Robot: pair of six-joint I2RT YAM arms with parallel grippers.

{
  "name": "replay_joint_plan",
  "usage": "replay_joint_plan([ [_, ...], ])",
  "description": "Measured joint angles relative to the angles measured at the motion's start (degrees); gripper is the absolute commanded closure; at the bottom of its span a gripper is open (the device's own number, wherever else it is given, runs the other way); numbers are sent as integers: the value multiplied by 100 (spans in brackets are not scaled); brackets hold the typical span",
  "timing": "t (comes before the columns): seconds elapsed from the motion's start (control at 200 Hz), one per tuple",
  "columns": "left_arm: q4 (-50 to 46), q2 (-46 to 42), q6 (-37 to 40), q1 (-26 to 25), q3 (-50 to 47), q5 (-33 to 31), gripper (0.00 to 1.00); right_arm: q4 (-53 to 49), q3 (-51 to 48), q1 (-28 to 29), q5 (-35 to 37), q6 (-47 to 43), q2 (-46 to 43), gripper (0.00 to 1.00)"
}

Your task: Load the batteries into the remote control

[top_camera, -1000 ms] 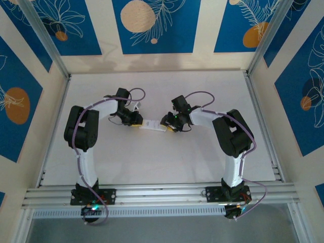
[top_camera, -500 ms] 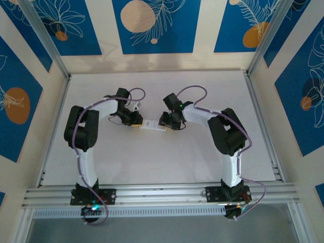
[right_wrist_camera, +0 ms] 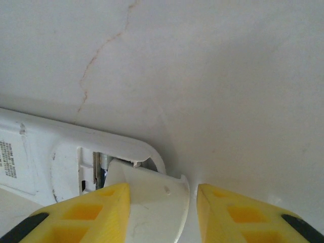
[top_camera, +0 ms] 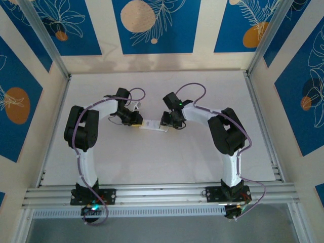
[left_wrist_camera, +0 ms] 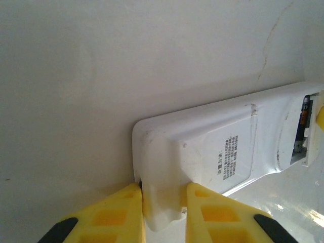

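The white remote control (top_camera: 152,125) lies back up at the table's middle, between both grippers. My left gripper (top_camera: 137,123) is shut on its left end; in the left wrist view the yellow fingers (left_wrist_camera: 119,210) pinch that end (left_wrist_camera: 163,190) of the remote (left_wrist_camera: 212,152). At the other end the battery compartment stands open, with a dark battery (left_wrist_camera: 304,109) lying inside. My right gripper (top_camera: 164,121) (right_wrist_camera: 163,188) is part open around the small white cover (right_wrist_camera: 152,202) tilted over that compartment (right_wrist_camera: 98,164) of the remote (right_wrist_camera: 50,147). The cover's far edge sits at the compartment's rim.
The white tabletop (top_camera: 152,91) spreads around the remote, with a thin brown crack line (right_wrist_camera: 101,55) beyond it. Aluminium rails (top_camera: 162,192) run along the near edge, and patterned blue walls stand on three sides.
My right arm has shifted slightly left and turned its gripper at the remote's right end. The left gripper and the remote have stayed put.
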Motion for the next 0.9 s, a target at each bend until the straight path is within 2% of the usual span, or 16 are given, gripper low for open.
replay_joint_plan([
  [0.13, -15, 0, 0, 0, 4, 0, 80, 70, 52, -57, -216, -107, 83, 59],
  [0.31, -13, 0, 2, 0, 4, -13, 80, 247, 22, -120, -387, -98, 26, 52],
  [0.5, -13, 0, 2, 0, 4, -13, 81, 282, -302, -197, -387, 48, -581, 38],
  [0.61, -13, 0, 4, 0, 7, -15, 81, 319, -590, -208, -376, 570, -1003, 30],
  [0.685, -13, 0, 4, 0, 7, -15, 81, 448, -931, -208, -450, 1054, -1228, 29],
  [0.9, -13, 0, 2, 0, 7, -15, 81, 1058, -1744, -203, -894, 2468, -1368, 36],
])
